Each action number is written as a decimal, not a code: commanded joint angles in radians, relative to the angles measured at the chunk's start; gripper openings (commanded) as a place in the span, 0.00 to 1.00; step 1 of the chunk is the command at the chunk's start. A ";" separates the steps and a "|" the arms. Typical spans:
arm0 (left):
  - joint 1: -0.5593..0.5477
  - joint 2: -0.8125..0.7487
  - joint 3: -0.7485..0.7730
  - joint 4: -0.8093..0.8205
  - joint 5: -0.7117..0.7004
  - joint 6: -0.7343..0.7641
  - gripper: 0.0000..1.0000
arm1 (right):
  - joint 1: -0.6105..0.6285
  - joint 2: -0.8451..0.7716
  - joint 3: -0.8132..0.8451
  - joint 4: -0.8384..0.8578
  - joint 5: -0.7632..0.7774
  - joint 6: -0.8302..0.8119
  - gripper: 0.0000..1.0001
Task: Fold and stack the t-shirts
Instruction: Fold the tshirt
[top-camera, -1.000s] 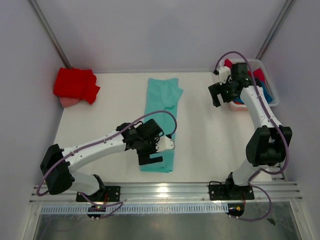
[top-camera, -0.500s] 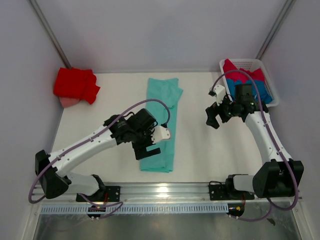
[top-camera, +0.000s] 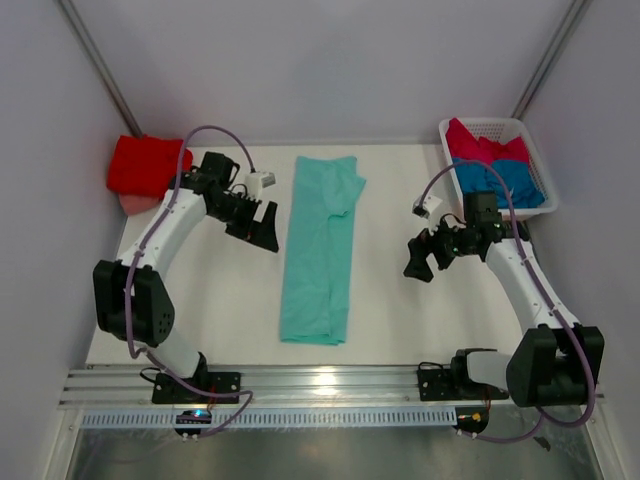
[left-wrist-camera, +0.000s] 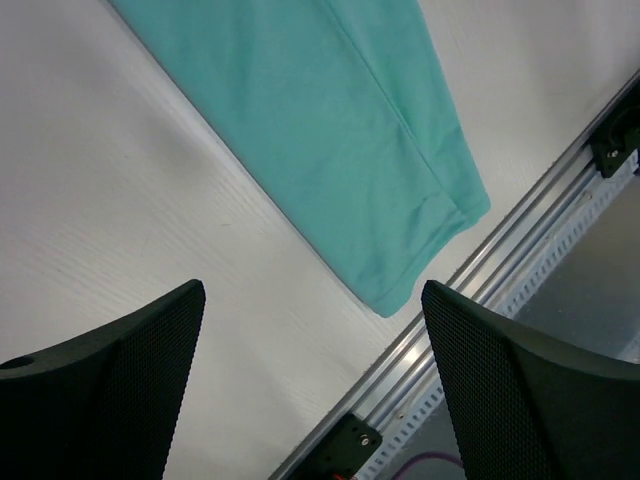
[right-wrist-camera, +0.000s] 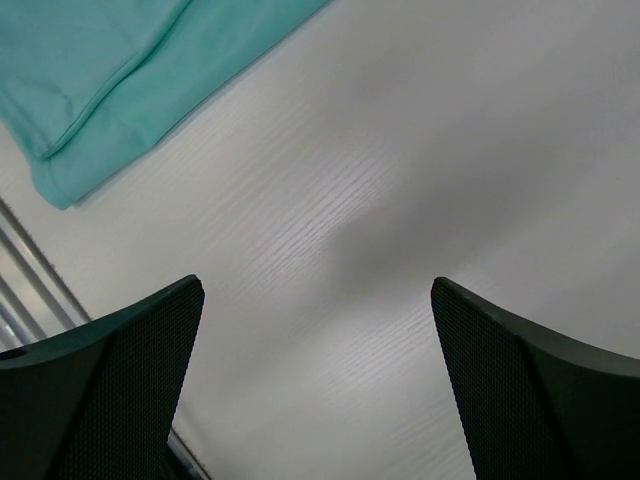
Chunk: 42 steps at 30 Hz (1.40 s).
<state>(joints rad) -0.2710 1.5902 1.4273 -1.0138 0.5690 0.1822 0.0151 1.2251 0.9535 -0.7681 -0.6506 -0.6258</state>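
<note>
A mint-teal t-shirt (top-camera: 322, 247) lies folded into a long strip down the middle of the table; it also shows in the left wrist view (left-wrist-camera: 320, 130) and the right wrist view (right-wrist-camera: 120, 70). A bright red t-shirt (top-camera: 150, 168) lies bunched at the far left corner. Crimson-pink (top-camera: 478, 144) and blue (top-camera: 508, 180) t-shirts sit in the basket. My left gripper (top-camera: 262, 230) is open and empty, just left of the teal strip's upper part. My right gripper (top-camera: 420, 258) is open and empty over bare table, right of the strip.
A white slatted basket (top-camera: 533, 150) stands at the far right corner. A pink thing (top-camera: 136, 204) peeks from under the red shirt. The metal rail (top-camera: 330, 382) runs along the near edge. Walls close in the left, back and right.
My left gripper moved from the teal strip's near end up and left, to beside its upper part. My right gripper came from the basket down to mid-table.
</note>
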 joint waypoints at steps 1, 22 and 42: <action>0.058 0.045 0.004 -0.084 0.229 0.029 0.91 | 0.000 0.020 0.017 -0.138 -0.170 -0.109 0.99; 0.085 -0.064 -0.396 0.236 0.270 0.067 0.91 | 0.103 0.040 -0.105 0.105 -0.258 0.007 0.99; 0.110 0.108 -0.423 0.268 0.416 0.031 0.89 | 0.333 0.180 -0.157 0.268 -0.279 0.267 0.99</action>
<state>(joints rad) -0.1726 1.6634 0.9890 -0.7723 0.8913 0.2157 0.3340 1.4086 0.8211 -0.6048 -0.9195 -0.4408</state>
